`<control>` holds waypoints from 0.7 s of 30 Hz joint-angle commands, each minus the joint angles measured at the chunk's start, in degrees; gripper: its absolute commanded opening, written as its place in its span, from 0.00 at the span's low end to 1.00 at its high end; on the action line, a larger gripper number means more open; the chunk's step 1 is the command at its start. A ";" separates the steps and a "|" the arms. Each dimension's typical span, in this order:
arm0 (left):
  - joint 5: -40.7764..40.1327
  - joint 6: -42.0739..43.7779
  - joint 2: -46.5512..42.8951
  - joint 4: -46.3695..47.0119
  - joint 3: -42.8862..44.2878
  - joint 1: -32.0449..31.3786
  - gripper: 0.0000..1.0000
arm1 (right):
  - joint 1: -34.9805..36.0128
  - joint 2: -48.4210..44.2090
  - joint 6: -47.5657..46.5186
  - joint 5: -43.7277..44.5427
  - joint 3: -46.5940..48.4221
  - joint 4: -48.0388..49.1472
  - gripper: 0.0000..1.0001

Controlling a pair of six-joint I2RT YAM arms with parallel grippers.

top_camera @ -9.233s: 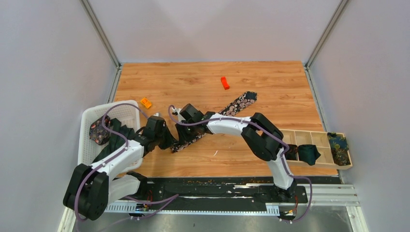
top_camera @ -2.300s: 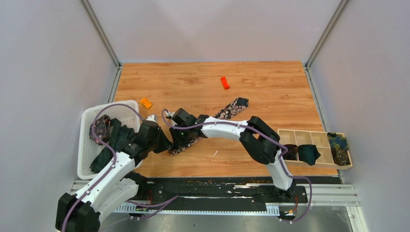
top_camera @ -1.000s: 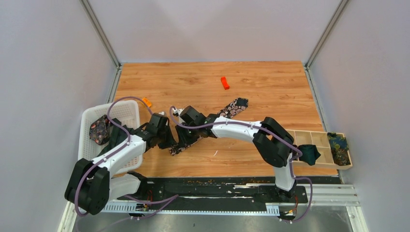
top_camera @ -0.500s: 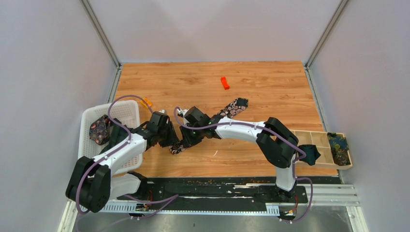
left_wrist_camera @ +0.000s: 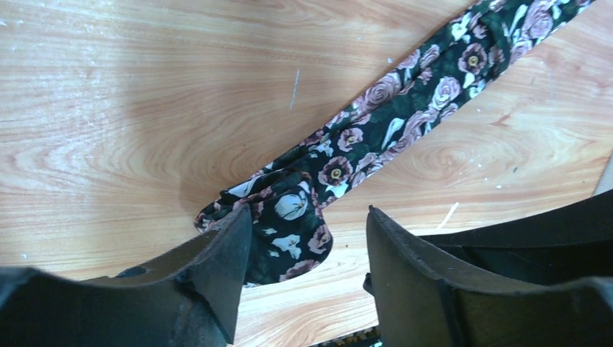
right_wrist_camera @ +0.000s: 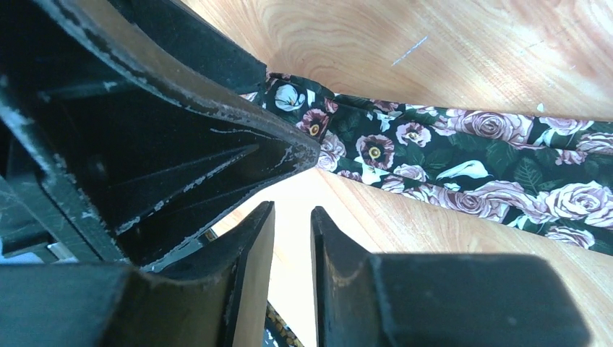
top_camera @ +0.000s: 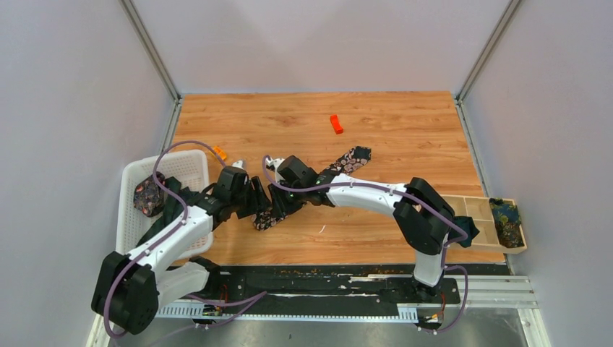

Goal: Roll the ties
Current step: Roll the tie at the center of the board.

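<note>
A black tie with pink-white flowers (top_camera: 340, 165) lies diagonally on the wooden table, its near end folded into a small bunch (left_wrist_camera: 293, 228). My left gripper (left_wrist_camera: 307, 217) stands open around that bunch, which rests against the left finger (left_wrist_camera: 209, 267) and stays clear of the right one. My right gripper (right_wrist_camera: 293, 210) hovers just beside the tie (right_wrist_camera: 434, 155), its jaws parted by a narrow gap with only bare table showing between them. From above, both grippers, left (top_camera: 254, 201) and right (top_camera: 283, 196), meet at the tie's near end.
A white basket (top_camera: 189, 163) at the left holds more ties (top_camera: 148, 196). A wooden compartment tray (top_camera: 483, 208) at the right holds a teal tie (top_camera: 466, 228) and a patterned one (top_camera: 506, 220). Orange blocks (top_camera: 336, 123) (top_camera: 220, 153) lie on the table.
My left gripper has opened and let go of the tie's folded end. The right jaws have parted a little. Both arms have risen slightly.
</note>
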 commanded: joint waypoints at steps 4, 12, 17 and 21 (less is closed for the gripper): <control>-2.01 1.14 -7.58 -1.66 1.57 -0.14 0.76 | -0.16 -3.61 0.11 -0.09 2.62 0.40 0.28; -9.96 1.18 -18.37 -8.04 1.34 -0.10 0.81 | -0.06 -1.25 -0.35 -1.62 8.01 -1.66 0.29; -11.37 0.03 -26.77 -8.68 -2.71 -0.10 0.81 | -0.08 2.56 -1.71 -1.80 13.73 -4.70 0.28; -11.17 -1.19 -30.38 -10.05 -4.98 -0.12 0.80 | -0.02 6.19 -2.16 -2.74 18.33 -6.86 0.27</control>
